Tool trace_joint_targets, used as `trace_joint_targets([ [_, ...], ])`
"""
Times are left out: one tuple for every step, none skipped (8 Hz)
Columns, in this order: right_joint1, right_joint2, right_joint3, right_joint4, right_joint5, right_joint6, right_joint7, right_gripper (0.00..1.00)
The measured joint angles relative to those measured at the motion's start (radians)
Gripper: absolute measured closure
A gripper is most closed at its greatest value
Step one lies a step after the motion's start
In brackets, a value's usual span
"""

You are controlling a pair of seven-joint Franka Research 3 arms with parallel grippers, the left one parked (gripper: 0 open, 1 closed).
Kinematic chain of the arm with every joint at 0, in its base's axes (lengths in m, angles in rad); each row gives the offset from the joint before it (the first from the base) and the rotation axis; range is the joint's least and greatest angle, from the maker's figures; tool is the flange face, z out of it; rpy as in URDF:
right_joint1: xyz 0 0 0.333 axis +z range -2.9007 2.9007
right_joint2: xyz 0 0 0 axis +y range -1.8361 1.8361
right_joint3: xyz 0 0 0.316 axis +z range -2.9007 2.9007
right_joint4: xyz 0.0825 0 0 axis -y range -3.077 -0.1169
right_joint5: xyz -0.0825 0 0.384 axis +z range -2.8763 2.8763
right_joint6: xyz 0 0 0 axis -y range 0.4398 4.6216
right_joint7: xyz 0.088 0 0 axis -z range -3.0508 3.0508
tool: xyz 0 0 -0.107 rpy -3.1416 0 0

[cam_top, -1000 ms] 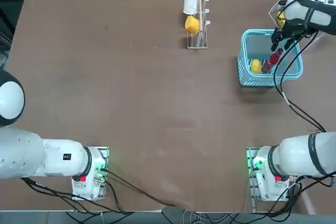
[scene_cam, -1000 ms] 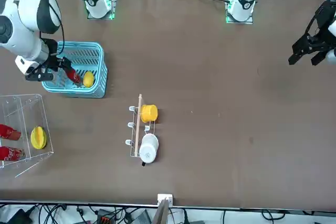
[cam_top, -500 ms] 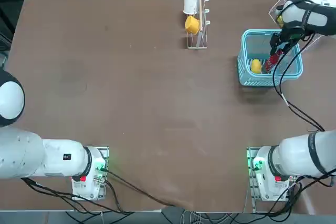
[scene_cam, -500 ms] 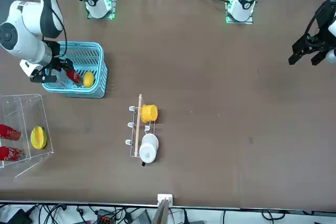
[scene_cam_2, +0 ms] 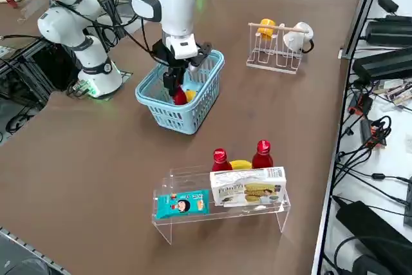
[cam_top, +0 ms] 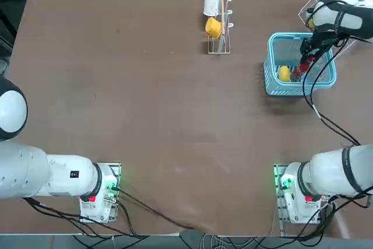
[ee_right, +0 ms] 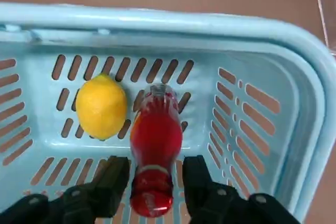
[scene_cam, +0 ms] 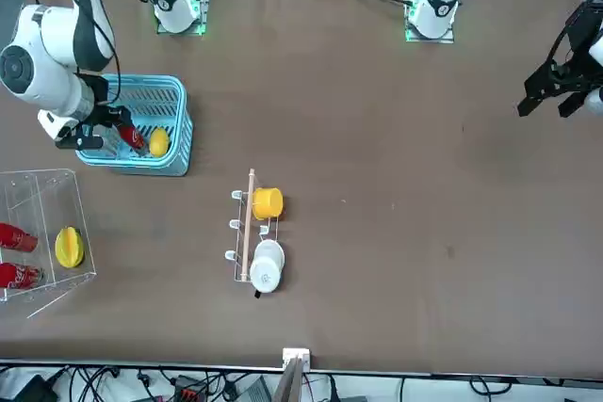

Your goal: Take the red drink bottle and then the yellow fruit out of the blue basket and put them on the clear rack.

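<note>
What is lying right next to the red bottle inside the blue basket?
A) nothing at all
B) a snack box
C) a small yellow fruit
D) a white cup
C: in the wrist view the yellow fruit lies beside the red bottle on the floor of the blue basket.

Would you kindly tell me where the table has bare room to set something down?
The table is bare from the wire cup stand toward the arm bases. It is crowded at the blue basket, where the right gripper straddles the red drink bottle beside the yellow fruit, and on the clear rack.
</note>
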Motion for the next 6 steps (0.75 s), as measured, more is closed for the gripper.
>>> trace_joint_targets([
  [-0.002, 0.0, 0.0, 0.0, 0.001, -0.006, 0.0, 0.59],
  [-0.003, -0.001, 0.0, 0.002, 0.0, -0.009, 0.0, 0.62],
  [-0.003, -0.002, 0.0, 0.004, 0.0, -0.011, 0.0, 0.62],
  [-0.003, -0.002, 0.0, 0.013, 0.0, -0.025, 0.0, 0.62],
  [-0.003, -0.003, 0.0, 0.047, 0.0, -0.068, 0.0, 0.62],
  [-0.003, -0.006, 0.0, 0.11, 0.0, -0.145, 0.0, 0.62],
])
